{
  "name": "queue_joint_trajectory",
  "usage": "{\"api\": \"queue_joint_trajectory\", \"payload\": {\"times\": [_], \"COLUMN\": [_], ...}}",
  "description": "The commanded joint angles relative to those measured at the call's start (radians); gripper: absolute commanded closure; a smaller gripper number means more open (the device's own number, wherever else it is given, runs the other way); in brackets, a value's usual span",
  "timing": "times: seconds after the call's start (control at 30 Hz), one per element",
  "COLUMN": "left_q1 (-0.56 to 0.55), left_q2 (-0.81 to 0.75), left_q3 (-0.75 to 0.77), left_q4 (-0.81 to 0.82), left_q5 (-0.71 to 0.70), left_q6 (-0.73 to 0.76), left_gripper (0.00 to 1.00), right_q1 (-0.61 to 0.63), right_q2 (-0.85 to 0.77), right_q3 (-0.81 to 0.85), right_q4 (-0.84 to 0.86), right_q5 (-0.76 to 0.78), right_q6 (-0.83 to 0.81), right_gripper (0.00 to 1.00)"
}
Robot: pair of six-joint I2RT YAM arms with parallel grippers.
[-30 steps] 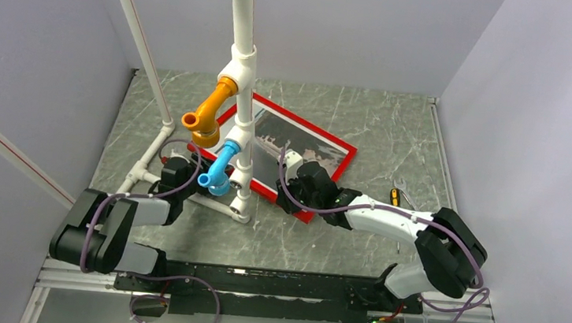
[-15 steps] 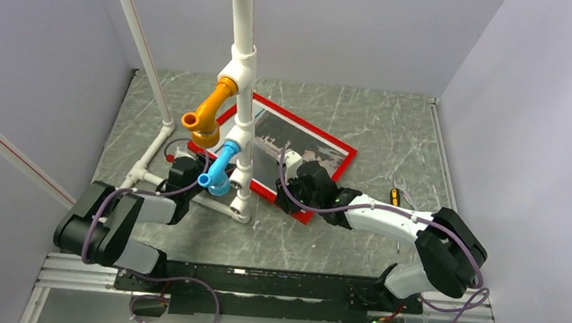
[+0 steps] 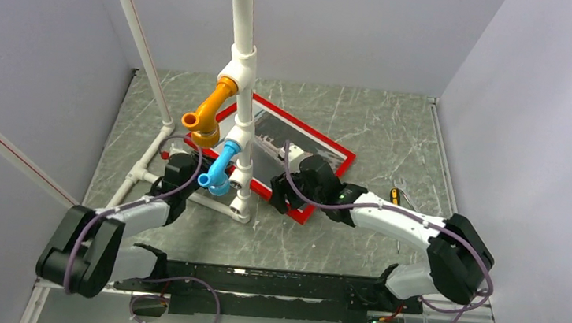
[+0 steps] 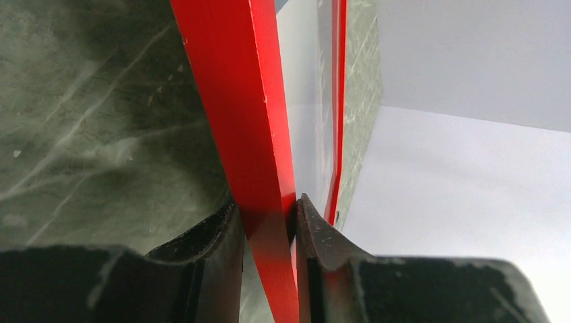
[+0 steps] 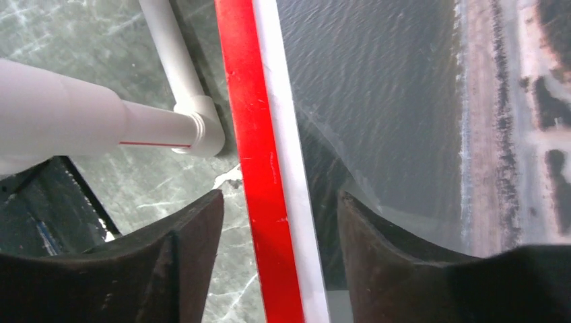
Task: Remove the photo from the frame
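item: thin bright red rectangular picture frame [image 3: 311, 126], lying at an angle on the grey-green marbled table [image 3: 397, 125], behind the white plastic pipe stand [image 3: 242, 62] with its orange and blue elbows. contents: grey-and-dark landscape photo [image 3: 286, 130] with a pale border, inside the frame. my left gripper [image 4: 266, 215]: at the frame's left corner, jaws nearly closed, one finger pressed to each side of the red edge, which runs up and away between them; whether that corner is off the table i cannot tell. my right gripper [image 5: 276, 202]: at the frame's near long side, jaws apart, holding nothing; the red strip and the photo's pale border pass between the fingers, the left finger over bare table beside a white pipe foot, the right finger over the dark print. the two grippers sit well apart, with the pipe stand between them.
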Motion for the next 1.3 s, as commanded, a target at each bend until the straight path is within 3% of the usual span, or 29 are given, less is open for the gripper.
{"api": "queue_joint_trajectory", "payload": {"times": [0.0,0.07,0.1,0.27,0.37,0.6,0.83,1.1,1.27], "left_q1": [-0.007,-0.007,-0.007,-0.007,-0.007,-0.007,-0.007,-0.008,-0.007], "left_q2": [-0.128,-0.179,-0.198,-0.281,-0.306,-0.302,-0.268,-0.223,-0.223], "left_q3": [0.104,0.151,0.167,0.24,0.295,0.413,0.517,0.575,0.599], "left_q4": [-0.246,-0.369,-0.415,-0.582,-0.694,-0.843,-0.951,-0.978,-0.997], "left_q5": [-0.016,-0.031,-0.035,-0.048,-0.068,-0.076,-0.09,-0.085,-0.089], "left_q6": [0.138,0.158,0.158,0.161,0.155,0.156,0.153,0.168,0.177], "left_gripper": [1.0,1.0,1.0,1.0,1.0,1.0,1.0,1.0,1.0], "right_q1": [-0.005,-0.003,-0.003,0.006,0.017,0.027,0.028,0.027,0.028], "right_q2": [-0.124,-0.172,-0.193,-0.33,-0.46,-0.749,-0.765,-0.977,-0.88], "right_q3": [-0.005,-0.015,-0.015,-0.07,-0.161,-0.437,-0.525,-0.584,-0.556], "right_q4": [-0.008,-0.036,-0.058,-0.095,0.003,0.356,0.451,0.472,0.439], "right_q5": [0.023,0.049,0.067,0.182,0.183,0.03,-0.005,-0.028,-0.079], "right_q6": [0.005,0.004,0.005,-0.019,-0.092,-0.329,-0.319,-0.29,-0.335], "right_gripper": [0.2,0.02,0.01,0.0,0.0,0.0,0.0,0.01,0.02]}}
